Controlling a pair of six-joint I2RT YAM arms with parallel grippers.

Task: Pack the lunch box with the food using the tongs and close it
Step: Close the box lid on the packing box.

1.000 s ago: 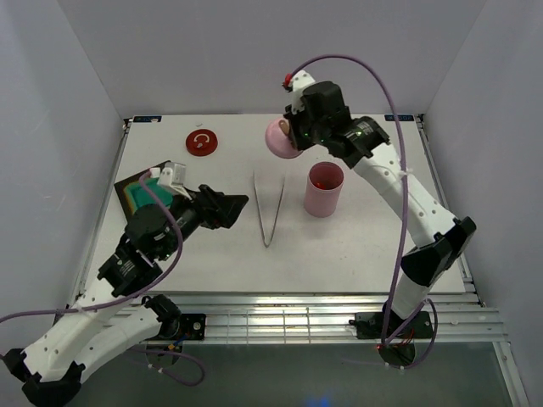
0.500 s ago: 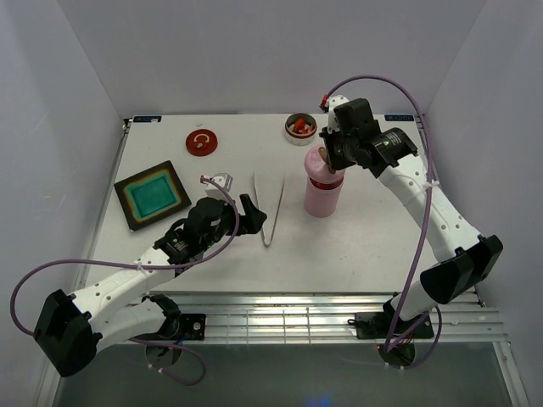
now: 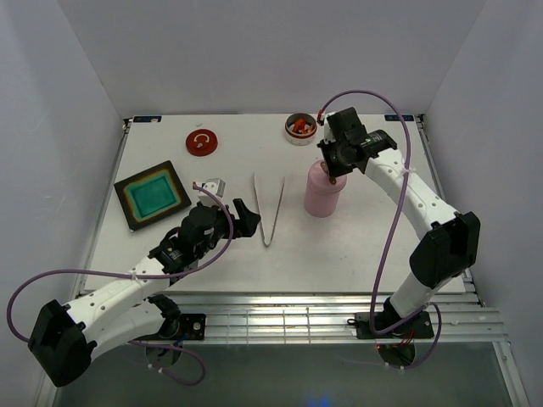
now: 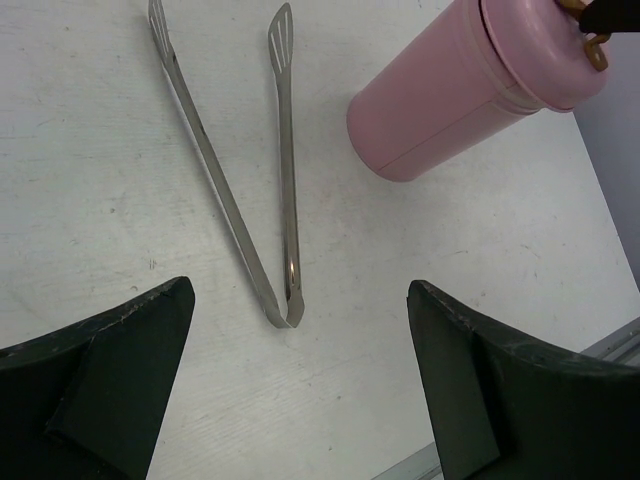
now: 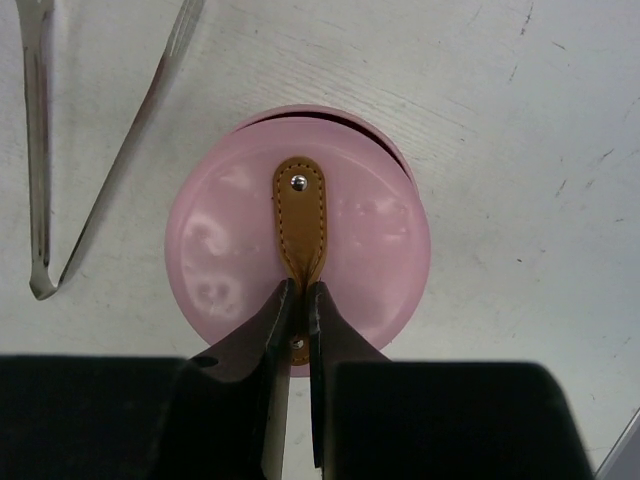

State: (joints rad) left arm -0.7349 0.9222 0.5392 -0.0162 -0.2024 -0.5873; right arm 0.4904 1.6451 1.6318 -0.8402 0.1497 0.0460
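Packing is judged done, and the box is being closed. Some food (image 3: 299, 126) is seen in a bowl (image 3: 289, 134) at the far edge, near the pink box (image 3: 321, 199), whose lid (image 5: 365, 250) is almost seated. The lid's strap (image 5: 299, 215) is pinched by the right gripper (image 5: 300, 292); the lid is being set, not lifted. The tongs (image 4: 288, 200) are left flat and ungrasped, just left of the box. The left gripper (image 3: 248, 217) is held wide open and empty, fingers framing the tongs' joined end. Next, a full closing of the lid and a release of its strap is called for, and the lid must stay on.
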